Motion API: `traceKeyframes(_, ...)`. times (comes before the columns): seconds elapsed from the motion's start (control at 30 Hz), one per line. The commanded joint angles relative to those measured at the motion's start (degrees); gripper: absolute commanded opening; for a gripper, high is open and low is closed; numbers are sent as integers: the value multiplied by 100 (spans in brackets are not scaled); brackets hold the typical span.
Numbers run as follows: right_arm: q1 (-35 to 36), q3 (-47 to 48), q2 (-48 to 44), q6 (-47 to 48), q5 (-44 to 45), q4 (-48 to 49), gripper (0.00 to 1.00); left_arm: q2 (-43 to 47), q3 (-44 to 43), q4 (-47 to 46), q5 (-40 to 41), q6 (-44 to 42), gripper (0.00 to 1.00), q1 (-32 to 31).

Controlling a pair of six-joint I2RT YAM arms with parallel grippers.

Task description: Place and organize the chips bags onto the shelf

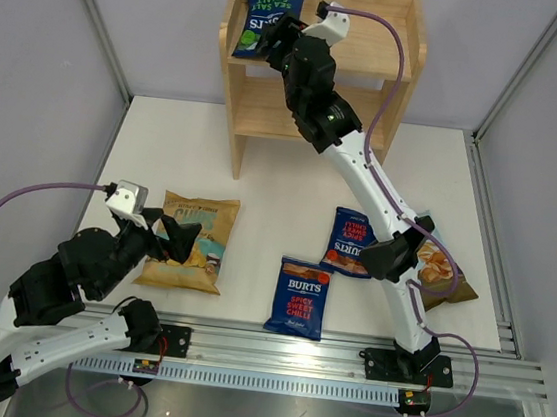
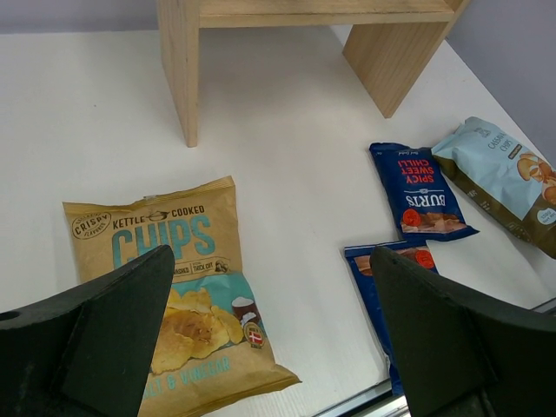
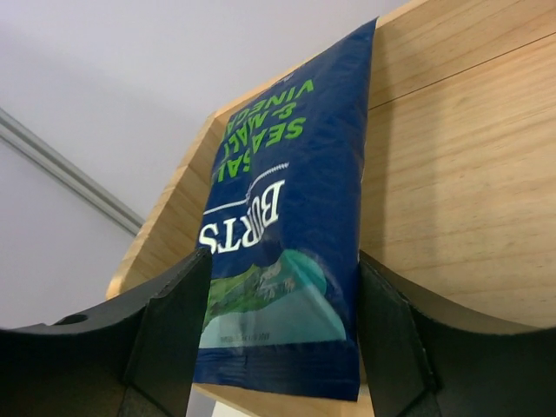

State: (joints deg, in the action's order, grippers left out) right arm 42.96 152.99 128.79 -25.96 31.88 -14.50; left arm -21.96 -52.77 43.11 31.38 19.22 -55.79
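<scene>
A dark-blue Burts bag (image 1: 269, 18) with green lettering lies flat on the left of the wooden shelf's (image 1: 377, 49) top tier. My right gripper (image 1: 277, 47) is open at the bag's near end. In the right wrist view its fingers flank the bag (image 3: 287, 217) on the shelf top (image 3: 460, 174). My left gripper (image 1: 176, 240) hangs open over the tan CHIPS bag (image 1: 206, 222), empty. The left wrist view shows that bag (image 2: 174, 287) under the left finger. Two red-lettered Burts bags (image 1: 300, 298) (image 1: 349, 242) and a light-blue-and-brown bag (image 1: 442, 273) lie on the table.
The right arm stretches from its base across the table's right side, over the light-blue-and-brown bag. The shelf's lower tier (image 1: 270, 107) is bare where it shows. A metal rail (image 1: 342, 355) runs along the near edge, and a purple cable loops beside each arm.
</scene>
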Motion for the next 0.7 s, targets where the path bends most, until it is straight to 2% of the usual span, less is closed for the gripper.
traceKeyframes(0.0,-209,-32,-372,284,-6,-404,72,-107,30,-303,-114,-138,99,7)
traceKeyframes(0.2,-288,-137,-548,337,-217,-492,71,-151,39,-295,-149,-138,99,7)
traceKeyframes(0.4,-385,-270,-558,337,-550,-501,47,-125,39,-295,-140,-138,99,16)
traceKeyframes(0.67,-420,152,-118,565,-1121,-615,45,-90,57,-312,-158,-147,99,42)
